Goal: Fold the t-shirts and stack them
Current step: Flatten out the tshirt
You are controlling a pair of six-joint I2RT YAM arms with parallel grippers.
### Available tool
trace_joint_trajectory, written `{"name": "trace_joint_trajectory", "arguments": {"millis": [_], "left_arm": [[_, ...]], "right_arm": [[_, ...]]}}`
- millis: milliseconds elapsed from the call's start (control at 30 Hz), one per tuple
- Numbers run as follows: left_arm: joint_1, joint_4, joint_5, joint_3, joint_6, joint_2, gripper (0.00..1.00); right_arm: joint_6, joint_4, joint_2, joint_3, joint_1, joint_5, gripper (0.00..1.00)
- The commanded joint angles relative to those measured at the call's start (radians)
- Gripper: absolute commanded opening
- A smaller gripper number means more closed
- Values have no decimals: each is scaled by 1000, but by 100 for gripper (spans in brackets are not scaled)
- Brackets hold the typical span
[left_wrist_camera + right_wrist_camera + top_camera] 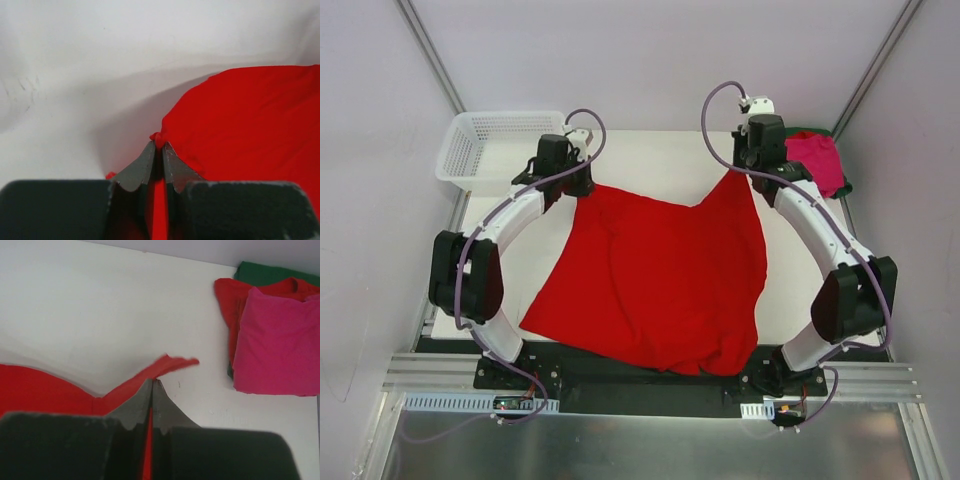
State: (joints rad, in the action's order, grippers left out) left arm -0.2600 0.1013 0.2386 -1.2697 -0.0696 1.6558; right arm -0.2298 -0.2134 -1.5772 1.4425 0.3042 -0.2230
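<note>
Overhead, a bright red t-shirt lies spread across the white table, its rumpled near edge close to the arm bases. The wrist cameras show what that view hides at the shirt's far corners. The left gripper is closed tight on a bunched corner of the red cloth. The right gripper is clamped on a thin fold of it. Beyond, a white mesh basket sits at the far left. At the far right, the right wrist view shows a folded magenta-pink t-shirt atop a red t-shirt and a dark green t-shirt.
</note>
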Motion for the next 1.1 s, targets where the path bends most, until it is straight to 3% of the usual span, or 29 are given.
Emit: {"name": "trace_joint_trajectory", "arguments": {"millis": [0,433,967,1067], "left_arm": [[24,-55,-87,-78,10,59,0],[123,-49,-91,-263,31,239,0],[127,-28,-136,-390,60,409,1],[127,-32,-153,-404,60,423,7]], "right_arm": [[-17,51,-36,74,-13,-91,1],[-25,39,-115,136,-82,-177,1],[-25,16,-228,193,-106,-142,1],[-25,19,-241,197,-106,-156,1]]}}
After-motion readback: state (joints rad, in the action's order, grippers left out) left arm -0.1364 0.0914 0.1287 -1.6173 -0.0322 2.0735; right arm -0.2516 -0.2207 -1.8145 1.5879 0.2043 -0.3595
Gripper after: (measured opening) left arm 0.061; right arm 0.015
